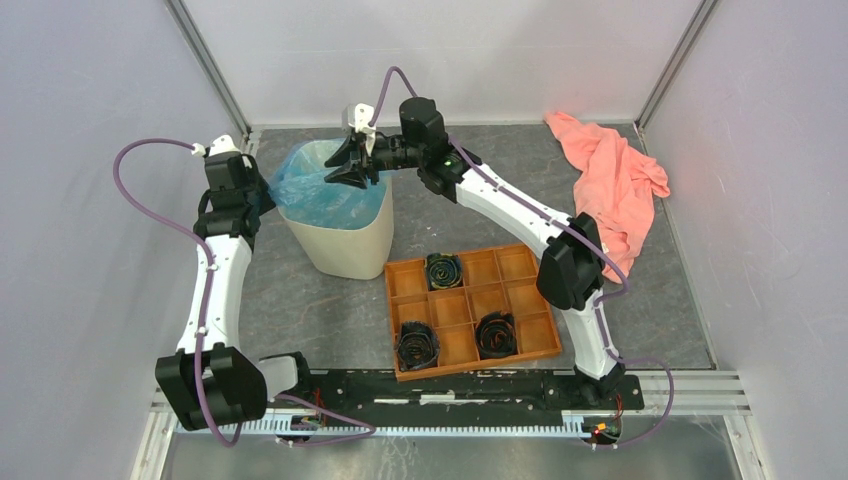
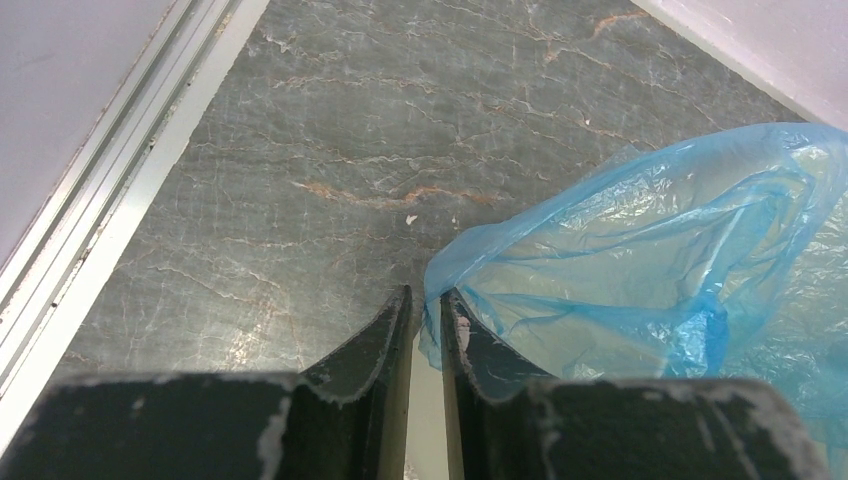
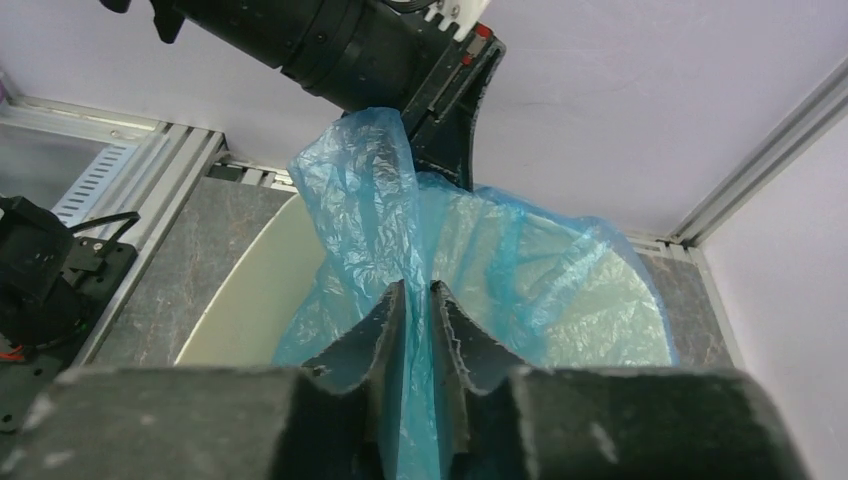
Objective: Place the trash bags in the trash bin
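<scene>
The light-blue trash bag (image 1: 335, 195) lies in the mouth of the cream trash bin (image 1: 345, 250) at the back left. My left gripper (image 1: 266, 192) is at the bin's left rim. In the left wrist view the left gripper (image 2: 425, 300) is shut on the bag's edge (image 2: 650, 230), with cream plastic showing in the narrow gap. My right gripper (image 1: 346, 170) hangs over the bin's far rim. In the right wrist view the right gripper (image 3: 418, 290) pinches a fold of the bag (image 3: 520, 270) above the bin (image 3: 250, 300). One corner of film rises to the left arm's finger (image 3: 450, 130).
An orange compartment tray (image 1: 389, 300) lies right of the bin, holding black rolls (image 1: 443, 268), (image 1: 417, 343), (image 1: 495, 333). A salmon-pink cloth (image 1: 610, 185) is heaped at the back right. Pale walls close in the table on three sides.
</scene>
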